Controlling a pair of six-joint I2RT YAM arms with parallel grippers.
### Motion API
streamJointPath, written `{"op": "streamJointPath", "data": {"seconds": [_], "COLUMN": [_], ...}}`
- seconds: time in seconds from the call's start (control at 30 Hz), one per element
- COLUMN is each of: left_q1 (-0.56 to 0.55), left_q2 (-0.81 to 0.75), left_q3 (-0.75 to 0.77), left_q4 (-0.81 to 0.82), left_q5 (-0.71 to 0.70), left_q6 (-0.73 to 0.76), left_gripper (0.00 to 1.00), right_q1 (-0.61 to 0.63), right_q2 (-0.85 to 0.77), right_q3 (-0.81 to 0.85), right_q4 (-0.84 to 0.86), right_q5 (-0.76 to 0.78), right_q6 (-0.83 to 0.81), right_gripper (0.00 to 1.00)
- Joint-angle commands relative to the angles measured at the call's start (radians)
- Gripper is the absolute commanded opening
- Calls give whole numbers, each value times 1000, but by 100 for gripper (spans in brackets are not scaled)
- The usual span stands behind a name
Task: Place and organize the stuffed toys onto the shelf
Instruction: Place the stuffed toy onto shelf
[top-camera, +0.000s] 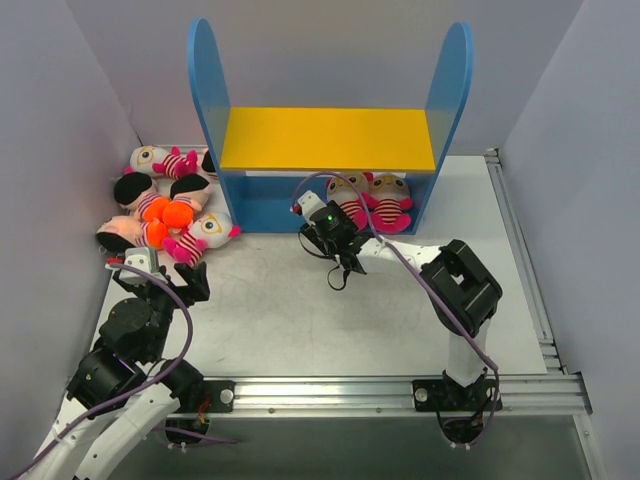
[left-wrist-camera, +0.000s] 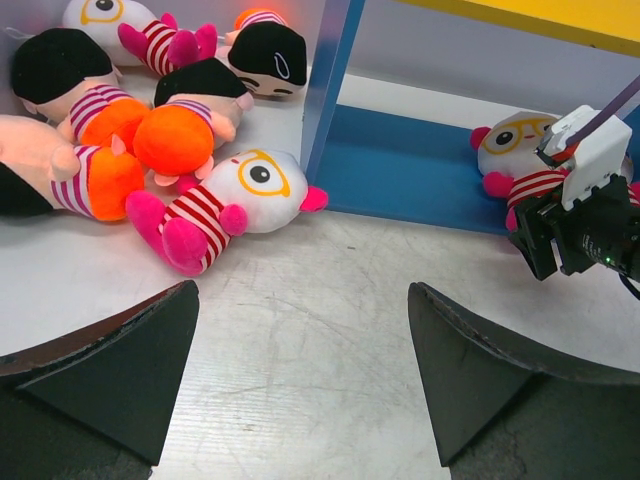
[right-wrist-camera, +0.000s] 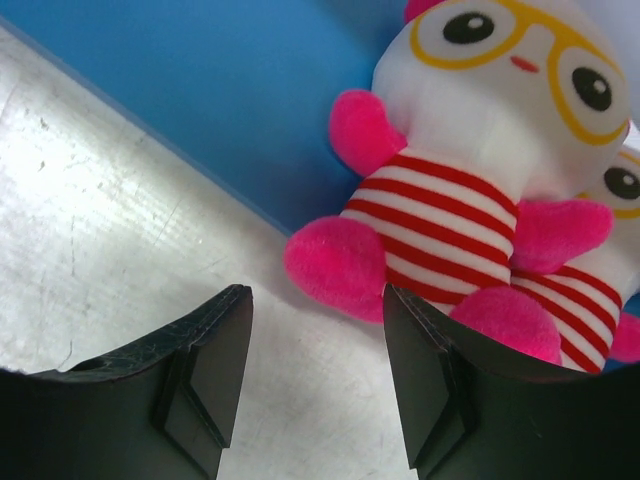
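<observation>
Markings: the striped toy (right-wrist-camera: 470, 150) in front of the right gripper (right-wrist-camera: 315, 297) carries stitched yellow spectacles and red-and-white bars across its body. A second striped toy (right-wrist-camera: 622, 185) leans against it on the right. Both sit on the blue base (top-camera: 262, 208) of the shelf (top-camera: 207, 90), at its right end, feet at the front edge.

Edges and room: the yellow upper board (top-camera: 328, 140) spans the two blue side panels. The other six toys (top-camera: 165, 205) are piled on the table (top-camera: 330, 320) just left of the shelf's left panel, close to the enclosure wall (top-camera: 50, 150) — two striped, four black-haired with orange bottoms. Bare table top lies between the two grippers. A metal rail (top-camera: 400, 392) runs along the near edge.

Pose: the right arm (top-camera: 465, 285) rises from its base to a high elbow, and the forearm reaches left and forward to the shelf's lower opening. Its jaws stand partly apart with nothing between them, tips just short of the toy's pink foot. The left arm (top-camera: 135, 320) is folded at the near-left corner. The left gripper (left-wrist-camera: 300, 290) faces the pile from short of it — jaws spread wide, holding nothing, over bare table.
</observation>
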Motion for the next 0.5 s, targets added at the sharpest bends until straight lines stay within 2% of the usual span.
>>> {"op": "streamJointPath", "data": {"seconds": [0.0, 0.23, 0.33, 0.43, 0.47], "left_q1": [10, 11, 11, 13, 13], "left_q2": [10, 8, 8, 8, 8], "left_q3": [7, 7, 7, 7, 7], "left_q4": [7, 7, 7, 7, 5], "left_q5": [11, 11, 12, 12, 14], "left_q6": [12, 11, 12, 12, 12], "left_gripper": [94, 94, 94, 94, 94], "right_q1": [8, 8, 8, 8, 8], "right_q2": [30, 111, 125, 140, 144], "right_q3": [65, 120, 126, 140, 146], "right_q4": [44, 30, 40, 51, 53], "right_q5": [76, 106, 126, 143, 148], "right_q6": [-42, -65, -62, -53, -45], "right_gripper": [54, 49, 43, 32, 26]}}
